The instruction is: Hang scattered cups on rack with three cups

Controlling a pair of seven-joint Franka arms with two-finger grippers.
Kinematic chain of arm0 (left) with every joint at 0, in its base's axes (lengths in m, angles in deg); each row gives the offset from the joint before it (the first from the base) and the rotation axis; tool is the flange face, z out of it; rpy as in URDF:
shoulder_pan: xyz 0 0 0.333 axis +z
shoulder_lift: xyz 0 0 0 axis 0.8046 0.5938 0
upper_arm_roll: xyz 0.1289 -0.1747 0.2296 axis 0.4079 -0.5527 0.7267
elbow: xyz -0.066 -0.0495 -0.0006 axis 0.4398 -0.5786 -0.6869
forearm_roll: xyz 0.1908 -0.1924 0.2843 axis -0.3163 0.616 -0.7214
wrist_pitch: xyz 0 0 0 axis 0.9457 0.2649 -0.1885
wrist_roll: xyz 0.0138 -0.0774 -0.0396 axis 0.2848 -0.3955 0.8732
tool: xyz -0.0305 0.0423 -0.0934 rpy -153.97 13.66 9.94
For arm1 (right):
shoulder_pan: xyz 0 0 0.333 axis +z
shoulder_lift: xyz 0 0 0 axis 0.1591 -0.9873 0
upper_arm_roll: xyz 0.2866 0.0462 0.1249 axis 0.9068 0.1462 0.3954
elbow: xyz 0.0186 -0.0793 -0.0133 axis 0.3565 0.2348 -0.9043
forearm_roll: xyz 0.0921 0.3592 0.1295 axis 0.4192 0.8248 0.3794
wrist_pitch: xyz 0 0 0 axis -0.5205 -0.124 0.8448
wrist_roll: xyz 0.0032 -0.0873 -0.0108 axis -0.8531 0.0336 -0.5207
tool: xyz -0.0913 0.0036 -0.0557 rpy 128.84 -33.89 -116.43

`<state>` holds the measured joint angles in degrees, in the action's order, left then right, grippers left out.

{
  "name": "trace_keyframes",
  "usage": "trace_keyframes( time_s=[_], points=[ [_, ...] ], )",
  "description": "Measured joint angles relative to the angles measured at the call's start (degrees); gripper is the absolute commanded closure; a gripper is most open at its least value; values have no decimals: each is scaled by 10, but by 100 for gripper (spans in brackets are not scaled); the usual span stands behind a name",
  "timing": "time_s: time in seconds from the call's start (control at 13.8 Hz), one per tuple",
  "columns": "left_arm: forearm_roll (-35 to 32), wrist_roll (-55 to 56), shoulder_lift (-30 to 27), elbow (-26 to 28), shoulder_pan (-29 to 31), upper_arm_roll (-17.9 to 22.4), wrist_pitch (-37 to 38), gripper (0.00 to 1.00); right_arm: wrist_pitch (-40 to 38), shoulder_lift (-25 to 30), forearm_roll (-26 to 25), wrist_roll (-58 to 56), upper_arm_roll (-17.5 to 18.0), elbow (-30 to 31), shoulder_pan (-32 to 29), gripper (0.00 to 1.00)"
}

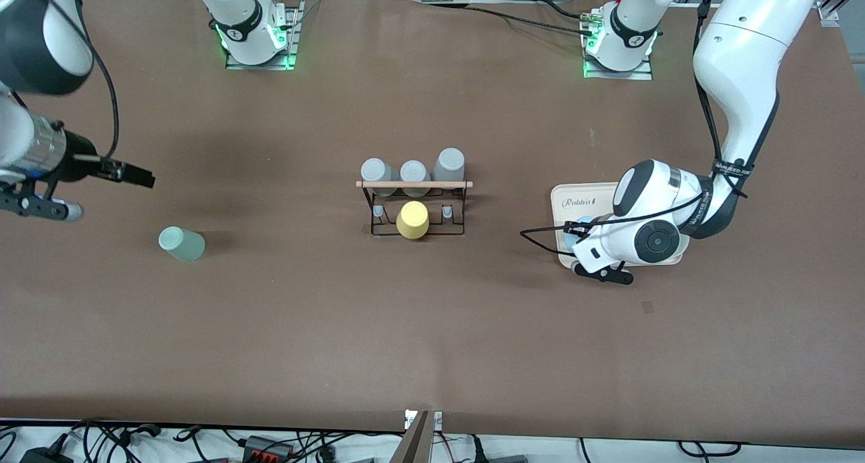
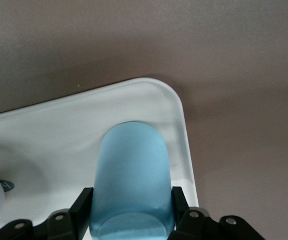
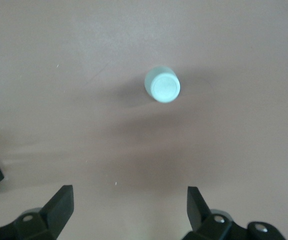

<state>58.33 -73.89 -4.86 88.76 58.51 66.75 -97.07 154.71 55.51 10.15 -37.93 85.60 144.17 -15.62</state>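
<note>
light blue cup (image 2: pixel 132 180) lying on the cream tray (image 2: pixel 58 130) is bracketed by the left gripper (image 2: pixel 131 207), grip unconfirmed; right gripper (image 3: pixel 128 207) spread wide, empty, over bare table, mint cup (image 1: pixel 181 244) nearby

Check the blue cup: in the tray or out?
In: the blue cup sits in the tray, between the left gripper fingers.

A brown mat is covering the desk (image 1: pixel 432 328) edge to edge. Green lights (image 1: pixel 223 44) are glowing at 11 and 1 o'clock. Cables (image 1: pixel 257 443) are trailing along the white strip at 6 o'clock, and soft shadows are falling across the surface.
</note>
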Motion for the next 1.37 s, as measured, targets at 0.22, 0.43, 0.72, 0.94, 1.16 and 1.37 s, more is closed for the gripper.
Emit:
trace_keyframes(
  time_s=[0.22,0.43,0.72,0.94,1.16,1.37],
  points=[
    [0,3,-14,-26,-12,-61,16,99,52,-47,-18,-27,0,3,-5,0],
    [-1,11,-40,-95,-59,-75,58,99,109,-90,-41,-49,0,8,-16,0],
    [-1,79,-45,-199,-116,-74,105,99,278,-121,-66,-85,-1,82,-41,0],
    [-1,189,-18,-246,-163,-73,105,99,373,-150,-70,-94,-1,131,-55,0],
    [4,244,21,-282,-191,-73,97,99,401,-176,-70,-94,-1,135,-55,0],
    [26,261,34,-290,-193,-73,88,99,401,-177,-70,-94,0,145,-55,0]
  ],
)
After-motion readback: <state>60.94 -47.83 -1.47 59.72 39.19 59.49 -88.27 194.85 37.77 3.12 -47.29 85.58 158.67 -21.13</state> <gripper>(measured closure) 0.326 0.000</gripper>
